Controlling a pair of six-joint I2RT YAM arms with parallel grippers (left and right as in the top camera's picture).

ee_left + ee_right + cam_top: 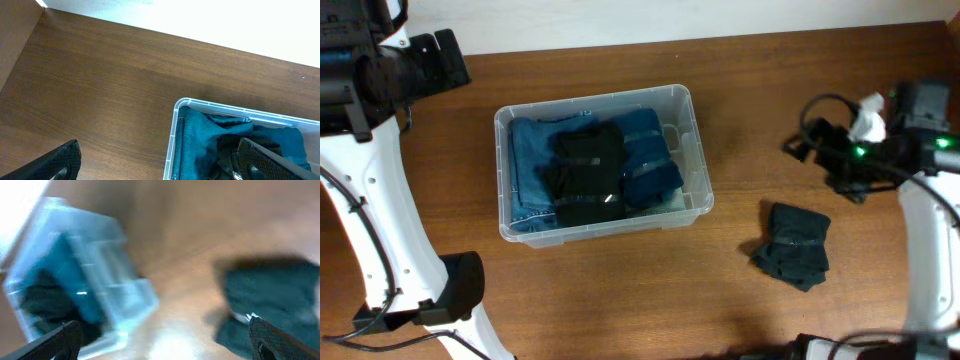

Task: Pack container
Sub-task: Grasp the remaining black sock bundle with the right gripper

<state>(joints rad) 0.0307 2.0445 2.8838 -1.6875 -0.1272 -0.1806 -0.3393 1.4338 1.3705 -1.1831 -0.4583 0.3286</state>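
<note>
The clear plastic container [701,140] stands left of centre on the wooden table. It holds folded blue jeans [528,165], a black garment [585,175] and a dark blue garment [650,160]. A dark folded garment [792,245] lies on the table to the right of it. My left gripper [455,58] is open and empty, up and to the left of the container; its wrist view shows the container's corner [172,135] between the fingers [157,160]. My right gripper [798,140] is open and empty, above the loose garment. Its blurred wrist view shows the container [115,285], the garment [275,295] and the spread fingers [165,337].
A white wall edge runs along the table's far side [200,20]. The left arm's base [450,290] stands at the front left. Cables and a white fitting [868,118] sit on the right arm.
</note>
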